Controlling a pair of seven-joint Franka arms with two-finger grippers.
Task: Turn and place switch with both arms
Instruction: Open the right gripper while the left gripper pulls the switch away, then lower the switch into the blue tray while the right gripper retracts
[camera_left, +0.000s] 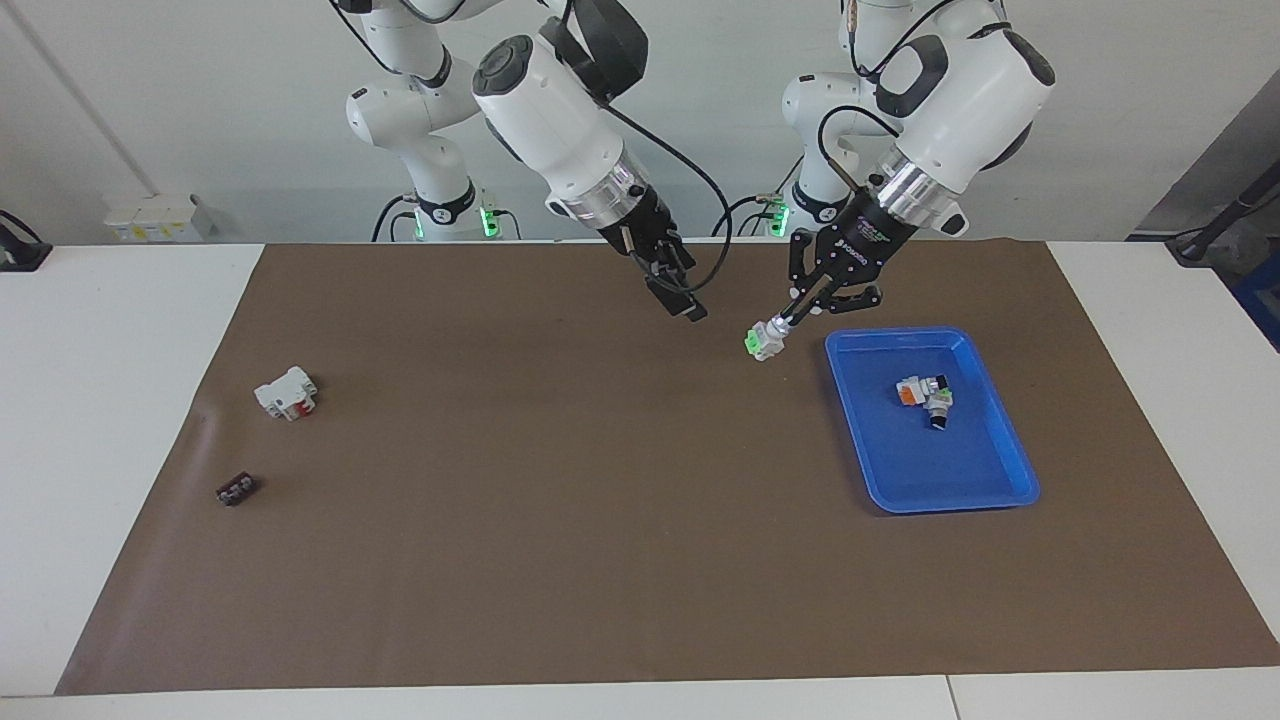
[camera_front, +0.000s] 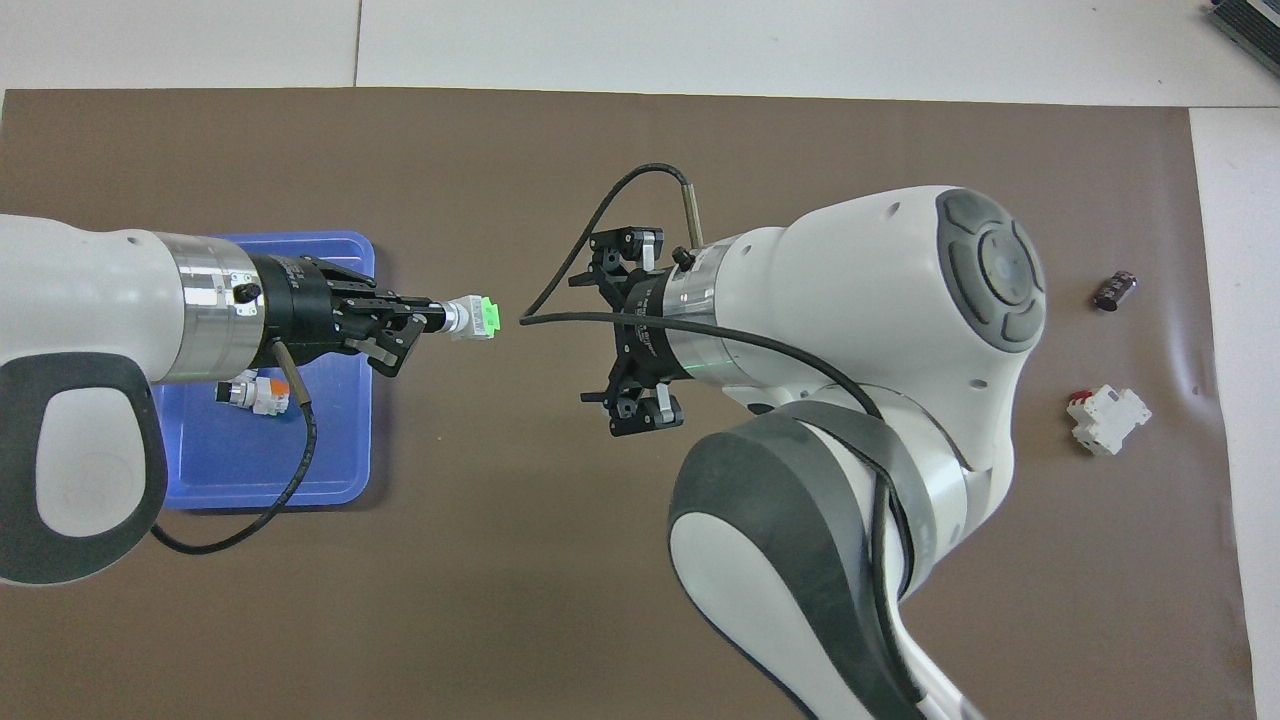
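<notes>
Beside the blue tray, the left end effector grips the switch by its knob; the right end effector hangs released. Placing phase: next carry it over the tray.

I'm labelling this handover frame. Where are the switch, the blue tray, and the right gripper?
switch (camera_left: 766, 343): facing view, whitish body, held by its knob end.
blue tray (camera_left: 1012, 440): facing view, rim.
right gripper (camera_front: 630, 328): overhead view, midway between its open fingers.
</notes>
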